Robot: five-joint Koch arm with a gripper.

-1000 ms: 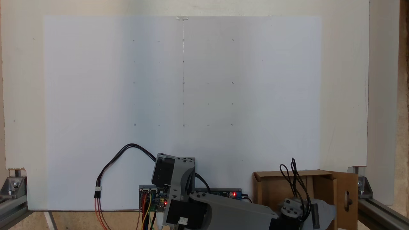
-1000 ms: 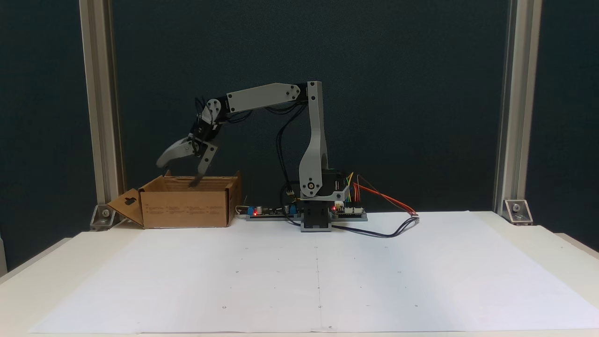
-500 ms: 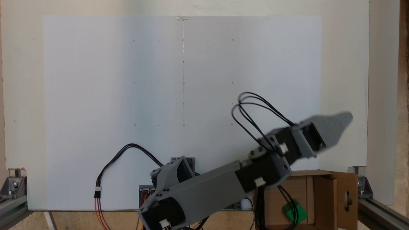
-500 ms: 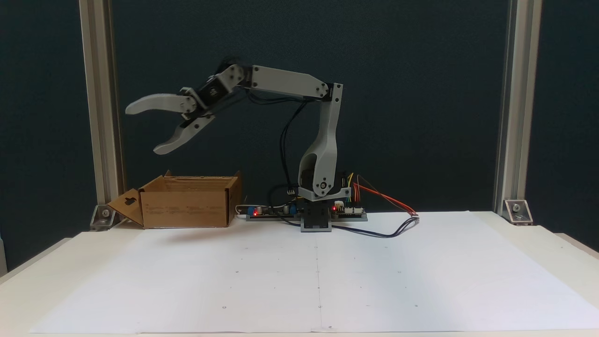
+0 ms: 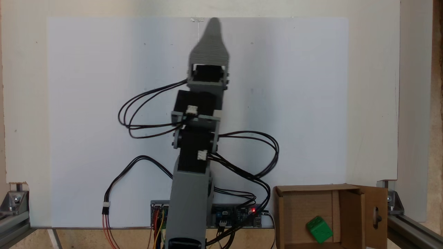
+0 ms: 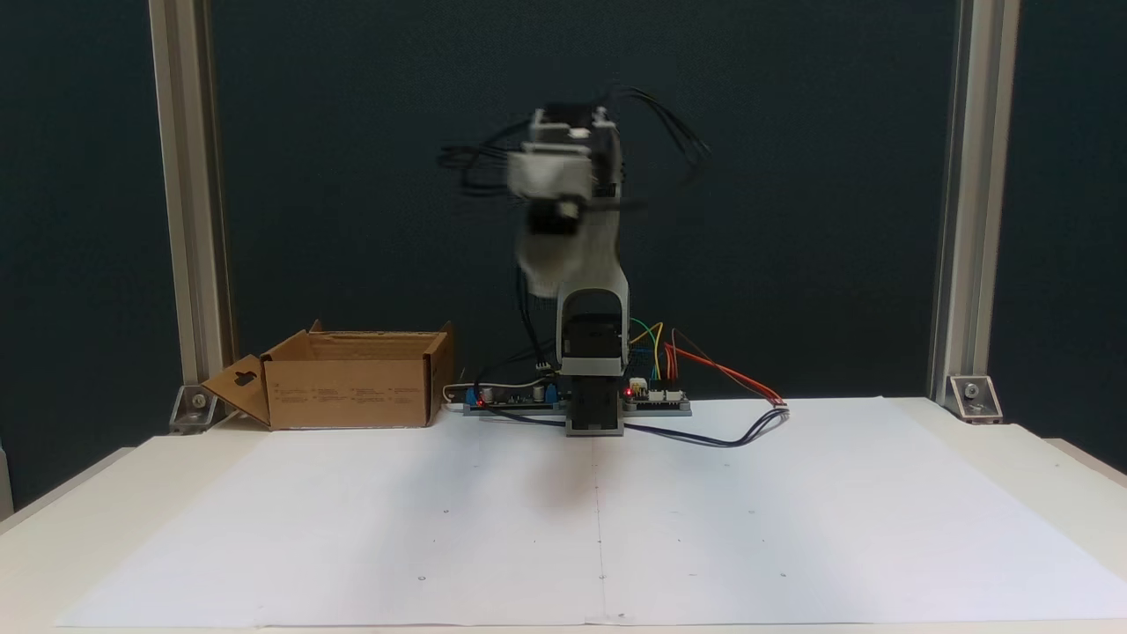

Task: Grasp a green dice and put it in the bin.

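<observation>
The green dice (image 5: pixel 319 229) lies tilted on the floor of the bin (image 5: pixel 313 188), a brown cardboard box at the lower right of a fixed view. The bin (image 6: pixel 350 393) stands at the left beside the arm's base, with its slotted flap folded outward. My gripper (image 5: pixel 214 29) is far from the bin, stretched along the middle of the white sheet, holding nothing. From above, one grey jaw covers the other. In the front-facing fixed view the gripper (image 6: pixel 548 260) points at the camera, high above the table and blurred by motion.
The arm's base with circuit boards (image 6: pixel 656 401) and loose cables (image 5: pixel 138 166) sits at the back edge of the table. Aluminium frame posts (image 6: pixel 964 264) stand at both back corners. A large white paper sheet (image 6: pixel 704 528) covers the tabletop.
The arm has swung away from above the bin to the middle of the table, and its gripper has risen. The green dice stays in the bin.
</observation>
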